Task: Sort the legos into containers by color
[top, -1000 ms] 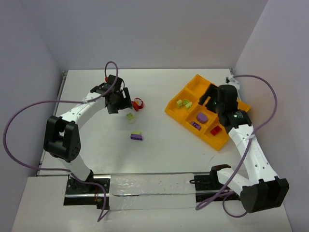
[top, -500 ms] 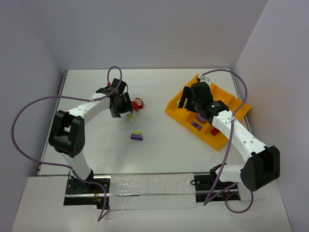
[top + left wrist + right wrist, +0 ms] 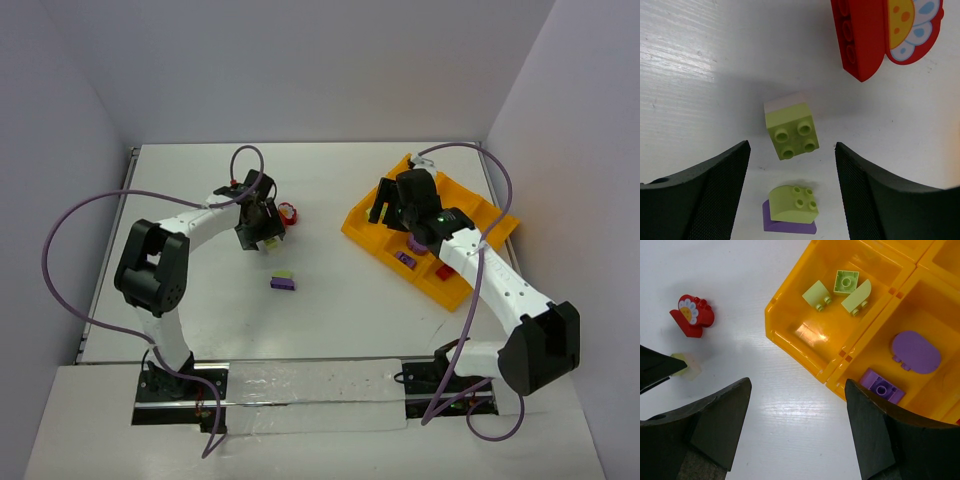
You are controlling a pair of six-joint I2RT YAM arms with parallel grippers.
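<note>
A loose yellow-green brick [image 3: 791,131] lies on the table between the fingertips of my open left gripper [image 3: 791,148], apart from both fingers. In the top view that gripper [image 3: 262,230] hangs over it. A red brick [image 3: 862,35] carrying a flower piece lies just beyond. A yellow-green brick stuck on a purple one [image 3: 792,212] lies nearer [image 3: 283,282]. My right gripper [image 3: 797,390] is open and empty above the left compartment of the orange-yellow tray [image 3: 790,335]. One compartment holds three yellow-green bricks [image 3: 846,281], another two purple pieces [image 3: 916,352].
A red brick [image 3: 447,268] lies in a tray compartment toward the near right. The red flower brick [image 3: 691,315] and my left gripper's finger [image 3: 655,367] show at the left of the right wrist view. Walls close off the table at the back and sides.
My left gripper has moved a little right and toward the near edge, over the loose yellow-green brick. My right gripper swung left across the tray a second ago and has since held still.
</note>
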